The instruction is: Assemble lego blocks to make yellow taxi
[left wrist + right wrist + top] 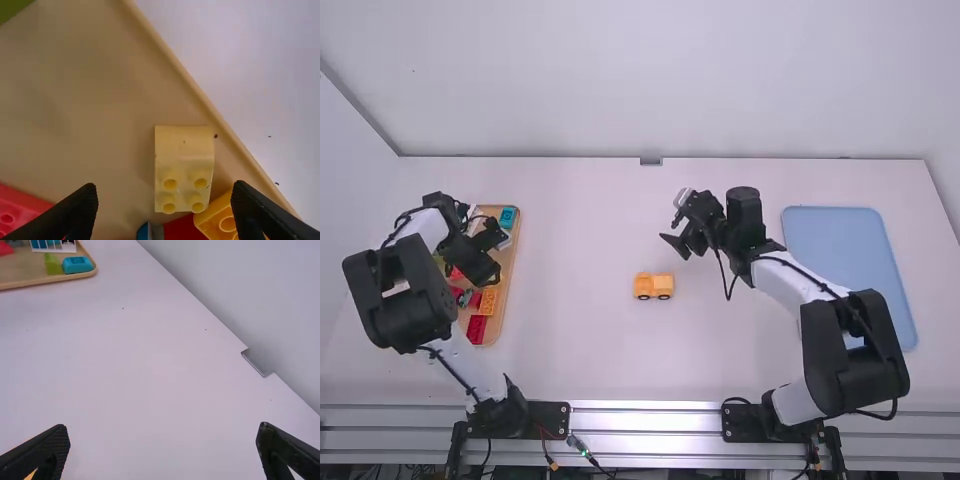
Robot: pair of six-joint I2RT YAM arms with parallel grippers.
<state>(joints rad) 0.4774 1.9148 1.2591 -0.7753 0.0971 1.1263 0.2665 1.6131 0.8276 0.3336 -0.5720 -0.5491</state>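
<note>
Over the wooden tray of blocks (518, 232), my left gripper (500, 258) hangs open. Between and beyond the fingers of my left gripper (165, 200), a pale yellow block (184, 170) with a smooth curved end and several studs lies in the tray, ungripped. An orange-yellow block (220, 220) touches its lower end. On the middle of the table stands a small yellow-orange vehicle (653, 286) on dark wheels. My right gripper (672, 222) is open above the table, beyond and right of the vehicle; nothing is between the fingers of my right gripper (164, 440).
The tray also holds red blocks (476, 329), an orange block (488, 299) and a teal block (508, 216). In the right wrist view, a green block (53, 264) sits at the tray's corner. A blue tray (850, 250) lies at the right, beside the right arm.
</note>
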